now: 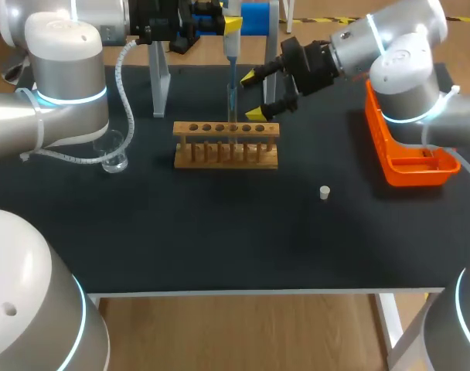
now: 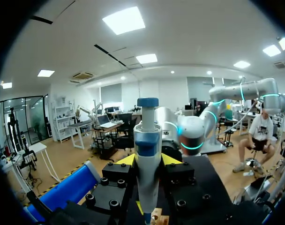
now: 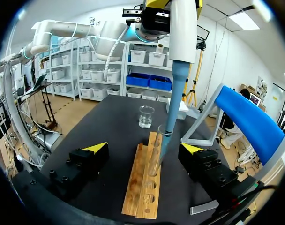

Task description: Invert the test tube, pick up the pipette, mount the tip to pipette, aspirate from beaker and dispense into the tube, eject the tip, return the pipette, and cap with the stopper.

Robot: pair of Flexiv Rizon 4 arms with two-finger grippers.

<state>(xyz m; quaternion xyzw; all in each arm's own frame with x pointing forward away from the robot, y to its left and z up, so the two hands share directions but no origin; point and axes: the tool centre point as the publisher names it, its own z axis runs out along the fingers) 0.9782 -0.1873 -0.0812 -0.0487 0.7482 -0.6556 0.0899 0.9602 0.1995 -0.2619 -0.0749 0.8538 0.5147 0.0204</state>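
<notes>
Logged left arm (image 1: 65, 69) entering from the left side, elbow bent, forearm running toward the far middle. Found left gripper (image 1: 229, 23) held high there, yellow fingertips (image 2: 126, 160) pressed from two sides against the upright pipette (image 2: 147, 140). Logged right arm (image 1: 401, 66) entering from the far right, wrist turned toward the middle. Found right gripper (image 1: 253, 95) lower and slanting down, fingers (image 3: 98, 147) spread wide apart, gripping nothing.

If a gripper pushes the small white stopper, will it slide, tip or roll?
The stopper looks tiny, so it is probably very light and easy to slide on the table. It seems to stand on end; knocked over, its round shape may let it roll.
</notes>
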